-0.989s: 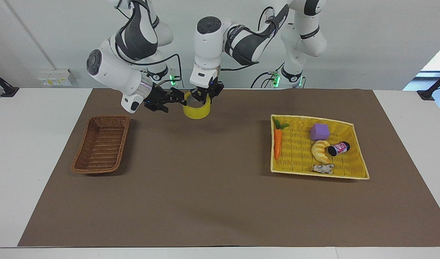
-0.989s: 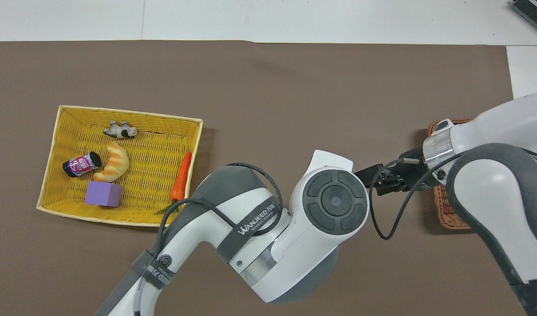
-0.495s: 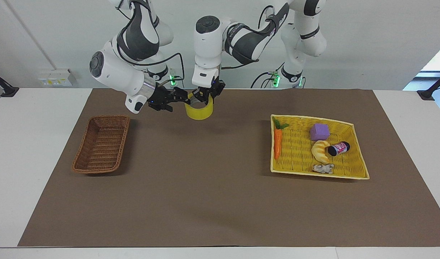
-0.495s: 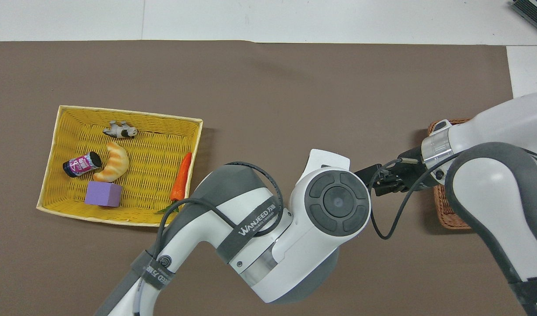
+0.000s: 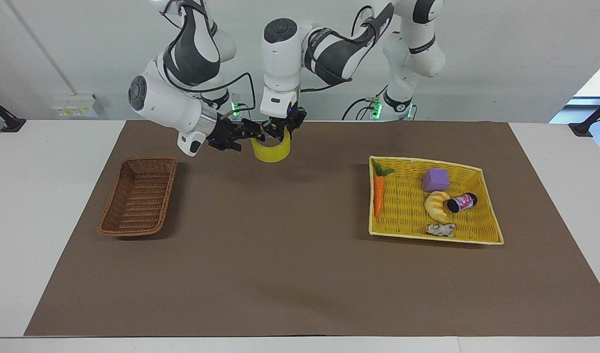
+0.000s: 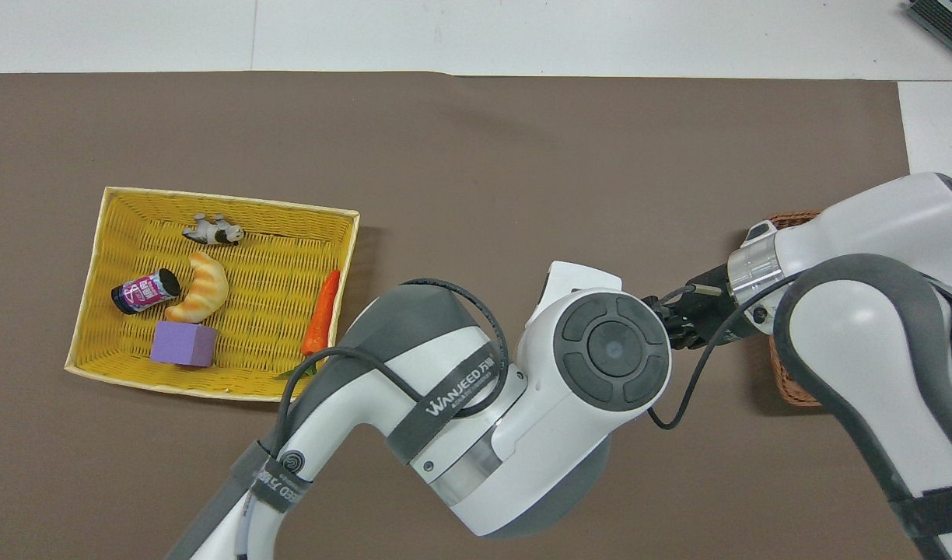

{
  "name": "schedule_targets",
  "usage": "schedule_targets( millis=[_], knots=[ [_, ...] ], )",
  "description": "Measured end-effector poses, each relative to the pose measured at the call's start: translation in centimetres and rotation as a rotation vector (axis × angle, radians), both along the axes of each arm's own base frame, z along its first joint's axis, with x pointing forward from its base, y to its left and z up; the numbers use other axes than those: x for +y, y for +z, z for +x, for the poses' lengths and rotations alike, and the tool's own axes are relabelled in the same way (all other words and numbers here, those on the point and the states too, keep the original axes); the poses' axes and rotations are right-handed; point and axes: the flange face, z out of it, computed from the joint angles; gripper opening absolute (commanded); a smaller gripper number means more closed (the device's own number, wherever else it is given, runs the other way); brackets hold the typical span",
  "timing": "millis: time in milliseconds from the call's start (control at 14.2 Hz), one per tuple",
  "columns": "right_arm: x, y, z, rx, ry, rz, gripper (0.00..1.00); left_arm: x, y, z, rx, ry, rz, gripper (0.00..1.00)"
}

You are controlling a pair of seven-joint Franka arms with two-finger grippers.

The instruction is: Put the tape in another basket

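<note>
2 baskets: 1 brown wicker basket (image 5: 138,196) and 1 yellow tray basket (image 5: 476,235). 1 roll of yellow tape (image 5: 270,152). In the yellow tray: 1 carrot (image 5: 378,193), 1 purple cube (image 5: 436,179), 1 croissant (image 5: 436,206), 1 small bottle (image 5: 462,202), 1 small animal figure (image 5: 441,229). 2 arms, 1 brown mat (image 5: 280,255), 1 table (image 5: 35,196).

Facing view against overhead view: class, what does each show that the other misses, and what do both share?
Only the facing view shows the tape, held up over the mat in the left claw, and the open right claw beside it. Only the overhead view shows the left arm's WANJEED strap. Both show the yellow tray with its toys, and the brown basket, which the right arm largely covers in the overhead view.
</note>
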Motion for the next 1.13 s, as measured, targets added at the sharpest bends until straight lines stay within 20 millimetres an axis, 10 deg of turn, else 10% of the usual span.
schedule_targets(
  millis=[141,283,495,848,919,989,1131],
  knots=[
    [-0.2,-0.2,0.1,0.006,-0.012,0.009,1.00,-0.2,0.0,0.3,-0.003,0.004,0.006,0.00],
    [-0.5,-0.8,0.4,0.021,-0.026,0.017,0.49,-0.3,0.0,0.5,-0.003,0.011,0.009,0.00],
    [-0.5,-1.3,0.6,0.045,-0.039,0.041,0.00,-0.4,0.1,0.6,-0.005,0.014,0.006,0.00],
    [-0.6,-0.9,0.8,0.087,-0.084,0.039,0.00,-0.6,0.8,0.8,-0.017,0.013,-0.007,0.00],
    [-0.6,-0.8,0.8,0.089,-0.086,0.039,0.00,-0.6,0.9,0.8,-0.018,0.014,-0.008,0.06],
    [-0.7,-0.8,0.8,0.091,-0.088,0.039,0.00,-0.6,1.0,0.8,-0.019,0.014,-0.009,0.86],
    [-0.8,-0.9,0.8,0.099,-0.097,0.035,0.00,-0.5,1.4,1.1,-0.028,0.019,-0.019,1.00]
  ],
)
